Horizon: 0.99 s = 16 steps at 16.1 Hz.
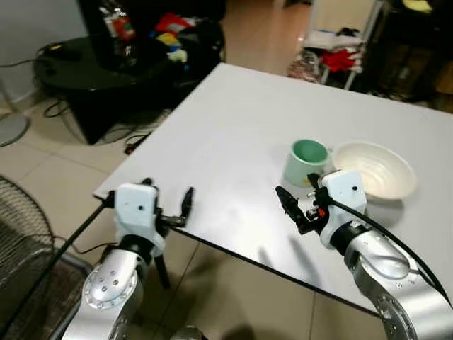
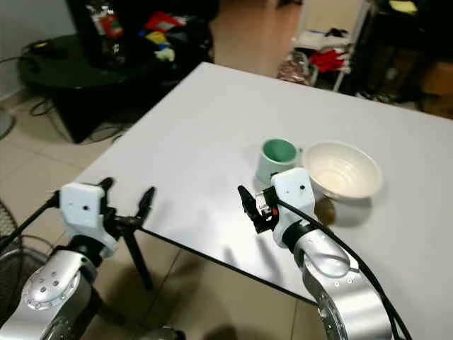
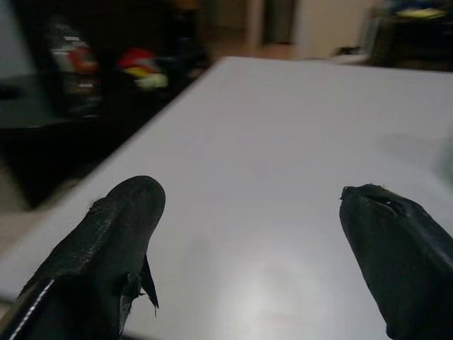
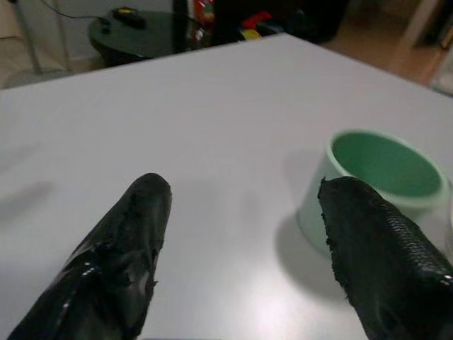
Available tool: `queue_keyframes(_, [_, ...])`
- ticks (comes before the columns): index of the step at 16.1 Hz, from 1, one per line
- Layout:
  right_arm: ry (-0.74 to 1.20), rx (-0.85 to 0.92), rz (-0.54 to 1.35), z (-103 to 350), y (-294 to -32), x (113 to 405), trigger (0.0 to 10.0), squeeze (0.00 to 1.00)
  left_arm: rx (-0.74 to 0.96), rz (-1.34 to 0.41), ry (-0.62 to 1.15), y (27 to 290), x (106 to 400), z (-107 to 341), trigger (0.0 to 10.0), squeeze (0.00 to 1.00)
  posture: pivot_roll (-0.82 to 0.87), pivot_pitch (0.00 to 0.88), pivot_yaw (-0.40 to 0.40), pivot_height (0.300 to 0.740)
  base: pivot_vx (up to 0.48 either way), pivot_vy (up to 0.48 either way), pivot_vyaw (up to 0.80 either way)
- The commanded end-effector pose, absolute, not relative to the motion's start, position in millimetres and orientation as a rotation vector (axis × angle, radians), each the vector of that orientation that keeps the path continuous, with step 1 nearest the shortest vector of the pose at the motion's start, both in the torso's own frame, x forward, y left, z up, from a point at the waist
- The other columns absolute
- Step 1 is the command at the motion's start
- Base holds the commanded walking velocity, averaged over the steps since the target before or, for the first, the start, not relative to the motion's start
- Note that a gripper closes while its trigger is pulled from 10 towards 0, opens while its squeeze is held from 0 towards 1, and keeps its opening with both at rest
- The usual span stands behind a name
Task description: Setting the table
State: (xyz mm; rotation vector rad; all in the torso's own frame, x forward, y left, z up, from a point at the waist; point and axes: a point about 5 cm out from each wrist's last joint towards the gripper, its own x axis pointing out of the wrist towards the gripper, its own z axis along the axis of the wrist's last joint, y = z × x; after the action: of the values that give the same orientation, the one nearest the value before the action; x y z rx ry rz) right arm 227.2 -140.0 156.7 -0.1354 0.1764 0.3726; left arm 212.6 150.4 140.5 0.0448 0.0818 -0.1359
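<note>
Mug [image 1: 306, 161] and bowl [image 1: 375, 170] sit touching side by side on the white worktop [image 1: 233, 120], the green mug at about nine o'clock of the cream bowl, both toward the robot's right. Your right tool [image 1: 297, 202] hovers over the worktop just short of the mug, at roughly seven o'clock from it, with its two black fingers [image 4: 124, 255] spread apart and nothing between them. In the right wrist view the mug lies off the line between the fingers, close to one finger rather than centred. Your left tool [image 1: 170, 205] hangs at the near worktop edge, well apart from both dishes, likewise spread and empty.

If the mug is your next pick, swing the right tool toward three o'clock until the mug sits squarely between the fingers, then advance low and close on the wall, not the rim. Mind the bowl: it touches the mug, so a finger pushed in at that side would likely nudge it. Take the mug across its free sides.

Both containers look empty; the mug's green inside and the bowl's pale inside show nothing in them.
</note>
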Motion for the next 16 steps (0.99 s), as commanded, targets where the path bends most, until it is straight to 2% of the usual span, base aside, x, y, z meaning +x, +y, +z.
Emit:
queue_keyframes(1, [0.162,-0.158,0.375,158,-142,228,10.0,1.00,0.074,-0.088,0.085,160,214,141,10.0,0.00,0.03,0.000,-0.017,0.740,0.000,0.000,0.80])
queue_keyframes(5, [0.147,-0.115,0.382,158,-143,227,10.0,1.00,0.097,-0.077,0.097,167,207,139,10.0,0.00,0.04,0.000,-0.019,0.740,0.000,0.000,0.80])
queue_keyframes(12, [0.162,-0.116,0.457,157,-140,223,10.0,1.00,0.099,-0.089,0.104,166,202,140,10.0,0.00,0.05,0.000,-0.043,0.740,0.000,0.000,0.80])
queue_keyframes(13, [0.167,-0.115,0.462,155,-138,221,10.0,1.00,0.153,-0.070,0.136,172,201,135,10.0,0.00,0.05,0.000,-0.027,0.740,0.000,0.000,0.80])
queue_keyframes(16, [0.168,-0.097,0.458,154,-140,217,10.0,1.00,0.134,-0.107,0.163,168,195,136,10.0,0.00,0.05,0.000,-0.017,0.740,0.000,0.000,0.80])
